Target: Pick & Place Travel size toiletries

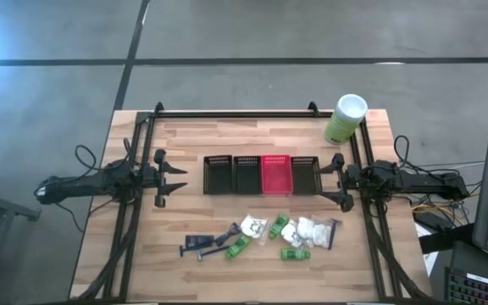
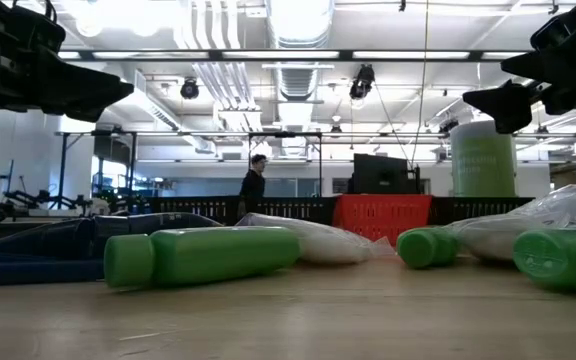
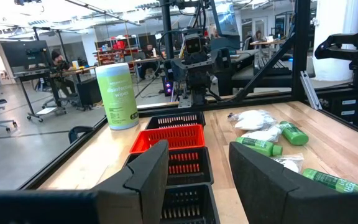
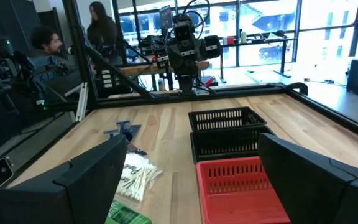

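The left gripper [image 1: 181, 175] and right gripper [image 1: 322, 181] are hovering spread apart, empty, flanking the row of mesh baskets [image 1: 262, 174]. Bright green bottles [image 1: 295, 253], white crinkly packets [image 1: 310, 229] and dark razor sticks [image 1: 198, 243] are lying scattered nearer the table's front edge.

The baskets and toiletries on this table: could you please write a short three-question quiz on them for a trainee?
1. True or false: the red basket sits at the left end of the basket row.
2. Where do the green bottles lie? A) inside the baskets B) on the table in front of the baskets C) beside the canister
3. What does the right gripper hold?

Key:
1. False; it is third from the left, among black baskets.
2. B
3. Nothing; it is open and empty beside the row's right end. The left gripper waits open at the other end.
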